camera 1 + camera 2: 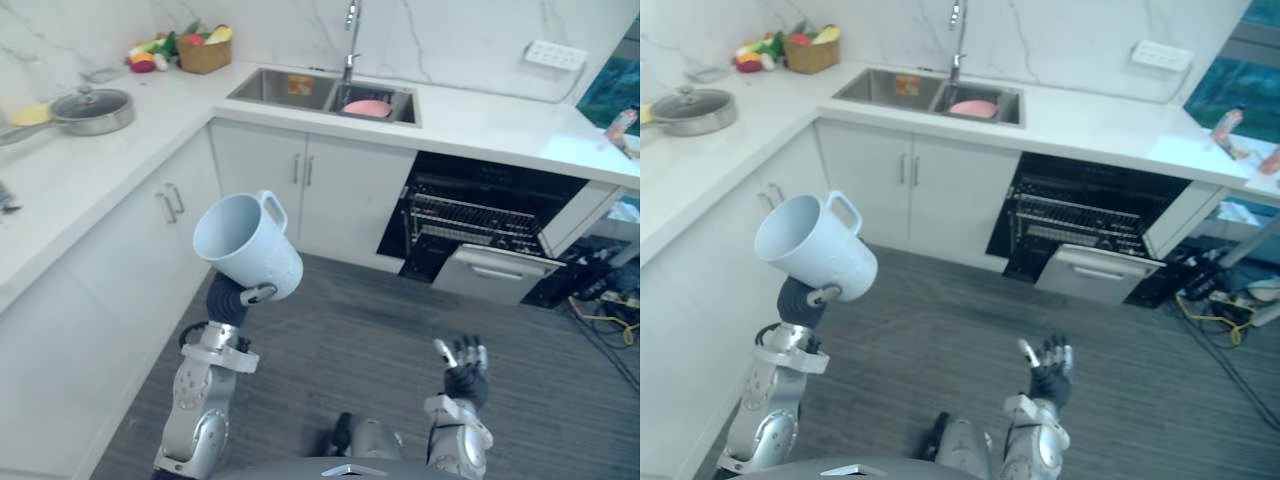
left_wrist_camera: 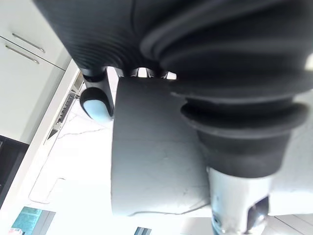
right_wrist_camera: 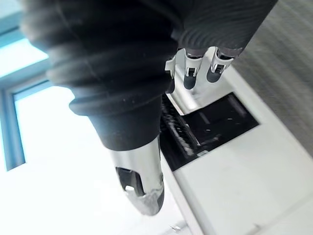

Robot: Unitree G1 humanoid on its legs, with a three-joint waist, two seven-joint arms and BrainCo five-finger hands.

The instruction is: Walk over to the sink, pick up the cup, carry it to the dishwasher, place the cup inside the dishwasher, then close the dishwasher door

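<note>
My left hand (image 1: 230, 298) is raised at the left with its fingers curled round a pale blue cup (image 1: 248, 245). The cup is tilted, its mouth facing up and left and its handle on top. In the left wrist view the cup (image 2: 151, 161) lies against the palm with the thumb (image 2: 96, 105) pressed on its side. My right hand (image 1: 465, 368) hangs low at the right, open, fingers (image 3: 190, 73) straight. The dishwasher (image 1: 480, 215) stands open under the counter ahead right, with its door (image 1: 500, 272) folded down and a wire rack inside. The sink (image 1: 325, 95) is further back.
A pink dish (image 1: 367, 107) lies in the sink's right basin. A lidded pan (image 1: 92, 108) and a basket of vegetables (image 1: 203, 52) sit on the left counter. White cabinets (image 1: 300, 185) run along the left and back. Cables and a power strip (image 1: 612, 298) lie on the floor at far right.
</note>
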